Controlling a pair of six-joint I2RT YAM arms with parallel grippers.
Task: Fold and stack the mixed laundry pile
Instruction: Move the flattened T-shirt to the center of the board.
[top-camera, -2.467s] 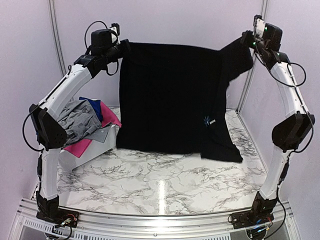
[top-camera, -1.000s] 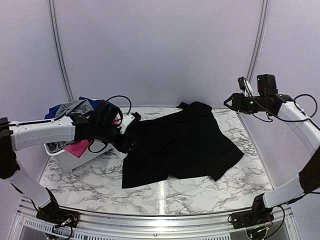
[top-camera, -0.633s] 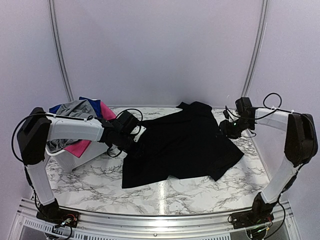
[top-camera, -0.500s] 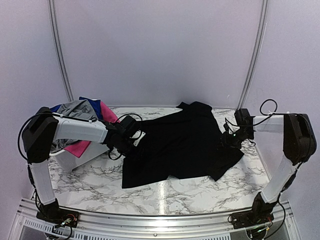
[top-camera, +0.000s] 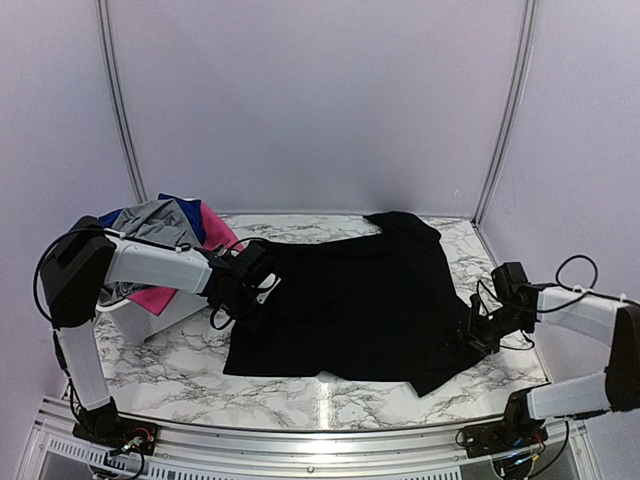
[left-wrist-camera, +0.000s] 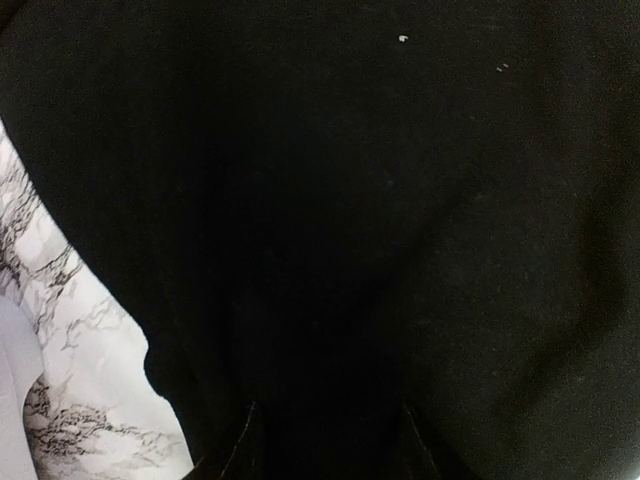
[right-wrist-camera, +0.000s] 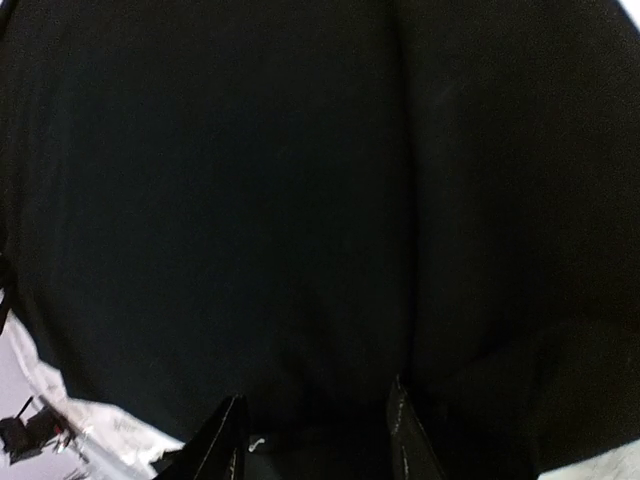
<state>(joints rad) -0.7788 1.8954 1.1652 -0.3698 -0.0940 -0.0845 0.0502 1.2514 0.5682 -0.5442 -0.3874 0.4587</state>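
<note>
Reach is shared evenly here: the black garment (top-camera: 350, 300) is laid flat on the marble table (top-camera: 330, 385), its long axis running left to right, and it is bracketed by both arms. The left gripper (top-camera: 248, 292) is set at the garment's left edge, near the white basket (top-camera: 172, 315), in which the grey shirt (top-camera: 150, 220), the royal blue piece (top-camera: 186, 208) and the hot-pink piece (top-camera: 150, 297) are heaped. The right gripper (top-camera: 478, 332) is set at the garment's near right corner. Each side of the cloth is thus nearest its own arm. Both forearms are held low and close to level, pointed inward towards the garment. In the wrist views mostly black fabric is seen against dark fingers, and both pincers are partly open. No fold is judged to have been made yet.
</note>
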